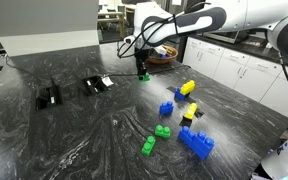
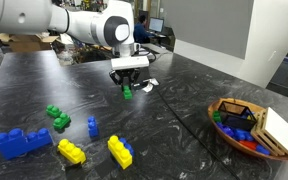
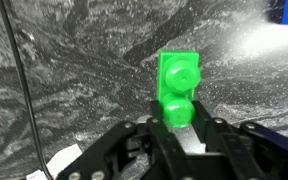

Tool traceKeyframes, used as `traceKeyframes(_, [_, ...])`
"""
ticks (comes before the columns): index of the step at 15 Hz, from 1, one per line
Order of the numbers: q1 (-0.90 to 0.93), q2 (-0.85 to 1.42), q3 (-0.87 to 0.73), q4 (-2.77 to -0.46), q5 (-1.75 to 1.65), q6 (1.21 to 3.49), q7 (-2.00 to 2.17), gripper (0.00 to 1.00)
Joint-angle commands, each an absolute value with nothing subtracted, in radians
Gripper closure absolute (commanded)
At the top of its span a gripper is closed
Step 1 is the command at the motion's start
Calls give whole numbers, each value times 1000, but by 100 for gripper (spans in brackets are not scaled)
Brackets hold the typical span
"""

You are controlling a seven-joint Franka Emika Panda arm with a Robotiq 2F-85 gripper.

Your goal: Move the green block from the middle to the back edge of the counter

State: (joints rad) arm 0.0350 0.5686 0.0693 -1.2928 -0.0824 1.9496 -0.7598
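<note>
- No writing, brand, number or sign can be read in any view.
- A dark flat item (image 1: 97, 84) on the counter (image 1: 84, 140) shows a white patch, perhaps a label, too small to read.
- The green block (image 3: 177, 82) has blurred studs with no legible mark.

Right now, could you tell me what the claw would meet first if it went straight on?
The claw points down, shut on the green block, so the block would meet the counter beneath it first; they do not touch yet.
</note>
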Motion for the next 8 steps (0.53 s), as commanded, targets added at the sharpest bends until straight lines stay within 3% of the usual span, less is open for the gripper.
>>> traceKeyframes(1, [28,423,43,-1454,-95,1904,-583,91])
traceKeyframes(8, [15,160,28,-1796,-60,1864,-199,91])
